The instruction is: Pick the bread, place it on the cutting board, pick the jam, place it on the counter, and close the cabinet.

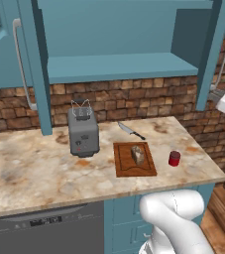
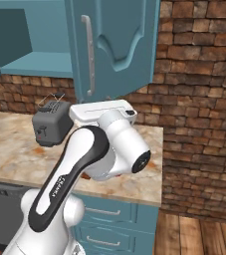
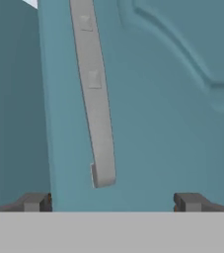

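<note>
Speckled brown bread [image 1: 138,155] on reddish wooden cutting board [image 1: 125,165], red jam jar [image 1: 174,158] on marbled counter [image 1: 29,168]; gripper [image 3: 111,202] spread, empty, facing open teal cabinet door [image 3: 148,99]; closing remains.

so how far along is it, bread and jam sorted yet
Both look done: the bread sits on the cutting board, and the jam stands on the counter. In hand: the open gripper faces the right cabinet door, close to its handle. Left: closing the cabinet; both doors stand open.
</note>
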